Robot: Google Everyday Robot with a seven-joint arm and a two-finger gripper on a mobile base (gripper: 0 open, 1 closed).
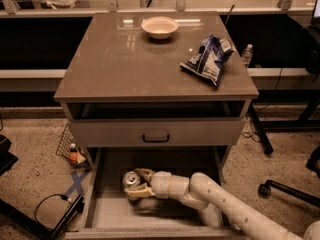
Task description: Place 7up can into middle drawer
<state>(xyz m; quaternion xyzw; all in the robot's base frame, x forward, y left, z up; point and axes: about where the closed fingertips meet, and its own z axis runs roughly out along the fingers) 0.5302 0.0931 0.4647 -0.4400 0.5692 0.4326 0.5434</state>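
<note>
The 7up can [131,179], pale with a silver top, stands upright inside the pulled-out middle drawer [150,215], near its left side. My gripper [138,183] reaches in from the right on a white arm [220,204], low in the drawer. Its tan fingers [144,173] sit on either side of the can and are opening around it. The can's bottom is hidden behind the lower finger, so I cannot tell whether it rests on the drawer floor.
A shut drawer front with a black handle [155,133] overhangs the back of the open drawer. A white bowl [159,27] and a blue-and-white chip bag [209,59] lie on the cabinet top [125,69]. A wire basket [70,149] and cables [50,209] are on the floor at the left, and a chair base [290,190] at the right.
</note>
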